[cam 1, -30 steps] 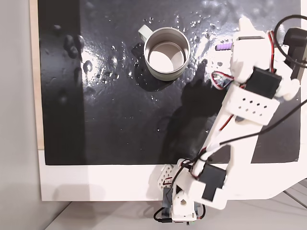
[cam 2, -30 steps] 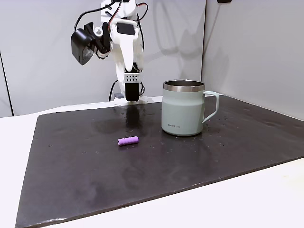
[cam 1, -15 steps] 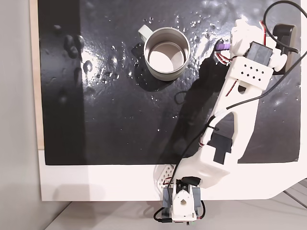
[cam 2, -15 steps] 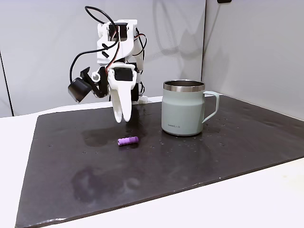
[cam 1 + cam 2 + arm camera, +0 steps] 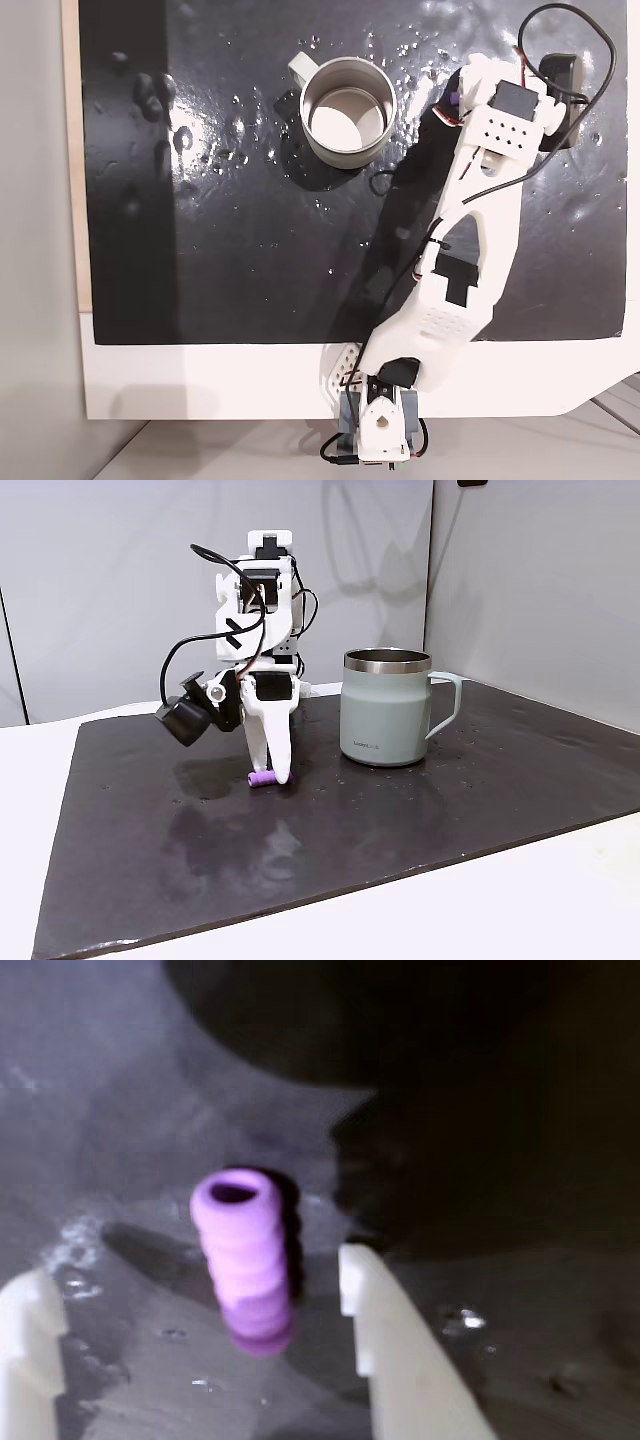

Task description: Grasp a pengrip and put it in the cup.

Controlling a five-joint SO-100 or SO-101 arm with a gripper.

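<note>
pincer (image 5: 195, 1285) fingers are seen spread apart in the wrist view, one white fingertip (image 5: 30, 1305) at the left edge and the other at the right of centre, with the pengrip (image 5: 245, 1260) lying on the mat between them. the purple ribbed tube is nearer the right fingertip than the left, and no contact with either finger can be made out. its open end is turned toward the camera, its dark hole showing.

in a fixed view from the side, the pengrip (image 5: 259, 778) is seen flat on the black mat (image 5: 450, 800), partly hidden behind the lowered white fingers (image 5: 283, 765) of the pincer (image 5: 278, 776), whose tips are down at the mat's surface. the cup (image 5: 388, 707) is stood upright to the right of the pengrip, well apart from it, its handle turned to the right.

in a fixed view from above, only a sliver of the pengrip (image 5: 455, 100) is shown beside the arm's wrist, to the right of the cup (image 5: 347, 110), whose inside is seen pale and whose handle is at its upper left. the arm (image 5: 460, 260) is stretched from its base at the near edge across the mat (image 5: 200, 250).
</note>
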